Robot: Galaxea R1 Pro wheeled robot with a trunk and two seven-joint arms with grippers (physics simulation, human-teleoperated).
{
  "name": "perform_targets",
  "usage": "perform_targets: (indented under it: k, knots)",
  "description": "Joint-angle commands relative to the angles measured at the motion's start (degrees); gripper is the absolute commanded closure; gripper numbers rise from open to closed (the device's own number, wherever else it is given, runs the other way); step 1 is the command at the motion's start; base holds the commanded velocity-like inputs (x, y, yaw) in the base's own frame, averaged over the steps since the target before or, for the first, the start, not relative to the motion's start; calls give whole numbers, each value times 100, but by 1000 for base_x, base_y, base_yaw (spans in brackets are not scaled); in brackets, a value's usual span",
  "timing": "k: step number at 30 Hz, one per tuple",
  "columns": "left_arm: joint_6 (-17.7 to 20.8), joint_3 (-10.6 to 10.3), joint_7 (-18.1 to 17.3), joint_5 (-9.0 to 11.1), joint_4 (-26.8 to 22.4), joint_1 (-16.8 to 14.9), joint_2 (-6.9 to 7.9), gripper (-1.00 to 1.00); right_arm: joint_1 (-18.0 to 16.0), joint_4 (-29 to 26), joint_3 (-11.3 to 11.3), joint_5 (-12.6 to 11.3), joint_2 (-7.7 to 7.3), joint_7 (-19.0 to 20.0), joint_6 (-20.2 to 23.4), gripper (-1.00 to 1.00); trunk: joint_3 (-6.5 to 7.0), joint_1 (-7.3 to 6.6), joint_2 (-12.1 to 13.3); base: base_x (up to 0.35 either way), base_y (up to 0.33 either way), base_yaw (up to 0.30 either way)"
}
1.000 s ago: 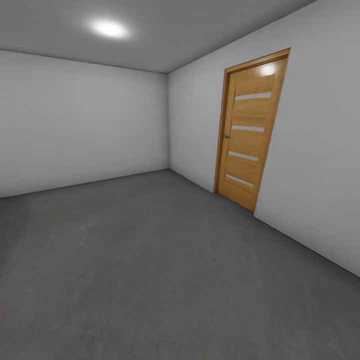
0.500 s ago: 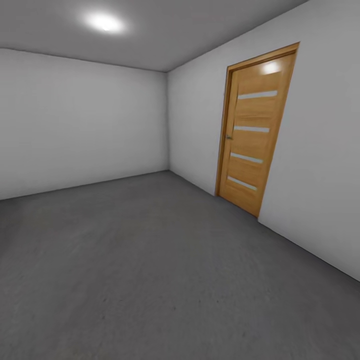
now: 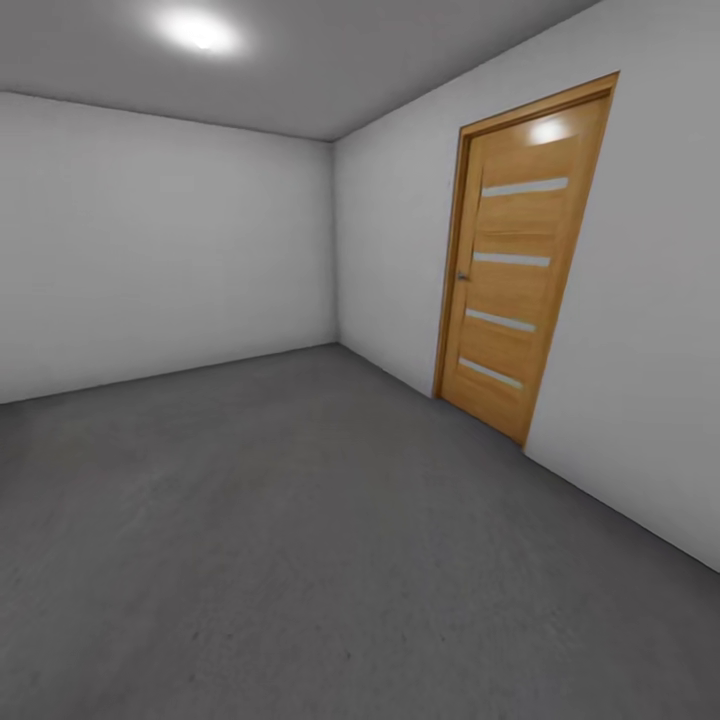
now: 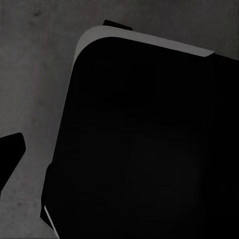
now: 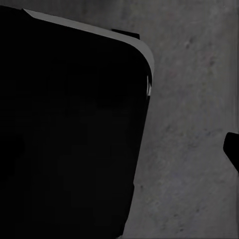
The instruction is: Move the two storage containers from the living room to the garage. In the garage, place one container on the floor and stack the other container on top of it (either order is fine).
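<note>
Each wrist camera looks down past a black robot body (image 4: pixel 144 144) at the floor (image 4: pixel 35 74); whether either gripper is spread or closed cannot be told. Garage: dark grey concrete, pale walls (image 3: pixel 160 250), honey-brown door (image 3: pixel 520 260) far right.

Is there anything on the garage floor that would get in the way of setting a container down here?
Nothing visible does. The dark grey concrete floor runs bare from the near foreground to the pale walls, and the wooden door on the right wall is shut. No storage container is in sight at this moment.
</note>
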Motion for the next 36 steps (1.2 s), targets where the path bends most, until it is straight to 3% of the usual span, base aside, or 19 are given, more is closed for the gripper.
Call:
perform_targets:
  k: [1, 11, 36]
  knots:
    - [-12, 9, 4, 18, 0, -1, -2, -100, -1, 2, 10, 35, -3, -2, -21, -100, -4, 3, -2, 331, 0, 0]
    - [-12, 9, 4, 18, 0, -1, -2, -100, -1, 3, 5, 42, -4, -2, -27, -100, -4, 3, -2, 331, 0, -84]
    - [-13, 11, 4, 18, 0, -1, -2, -100, -1, 3, -8, 28, 6, -2, -27, -100, -4, 3, -2, 331, 0, -276]
